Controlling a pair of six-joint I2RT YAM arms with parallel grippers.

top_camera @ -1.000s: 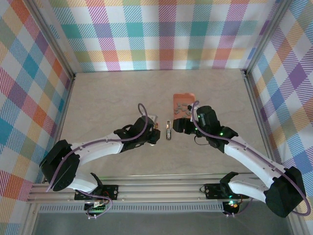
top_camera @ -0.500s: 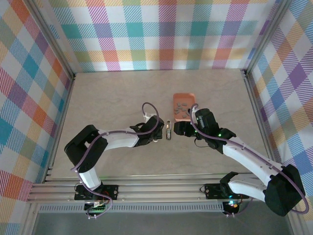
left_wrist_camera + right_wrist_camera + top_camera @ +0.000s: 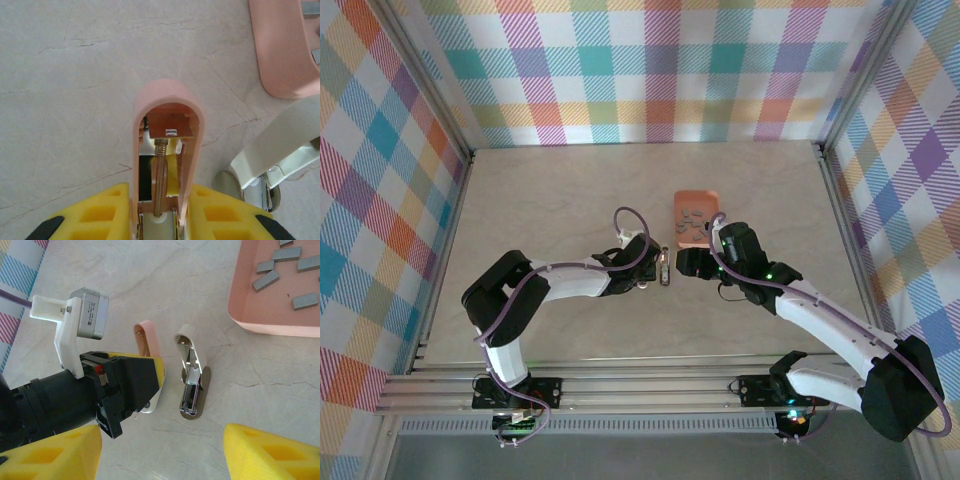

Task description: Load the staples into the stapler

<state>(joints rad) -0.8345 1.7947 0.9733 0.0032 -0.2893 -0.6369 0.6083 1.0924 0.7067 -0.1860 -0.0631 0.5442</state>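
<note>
Two tools flank the open stapler (image 3: pixel 663 267), long axis near-to-far; right tool (image 3: pixel 683 262), wide and empty, is nearer the staples (image 3: pixel 694 217) in the far tray (image 3: pixel 250 310); left tool (image 3: pixel 642 273) clamps a pink stapler (image 3: pixel 167 100).

Salmon tray (image 3: pixel 257 320) cropped by right edge, pink stapler (image 3: pixel 167 92) rear hidden inside left hand (image 3: pixel 159 195)

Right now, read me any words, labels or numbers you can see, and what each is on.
Nothing is readable.
Grey camera box, in the right wrist view: small dark print, too blurred to read.
Pink stapler, grey stapler, tray: no markings visible.
</note>
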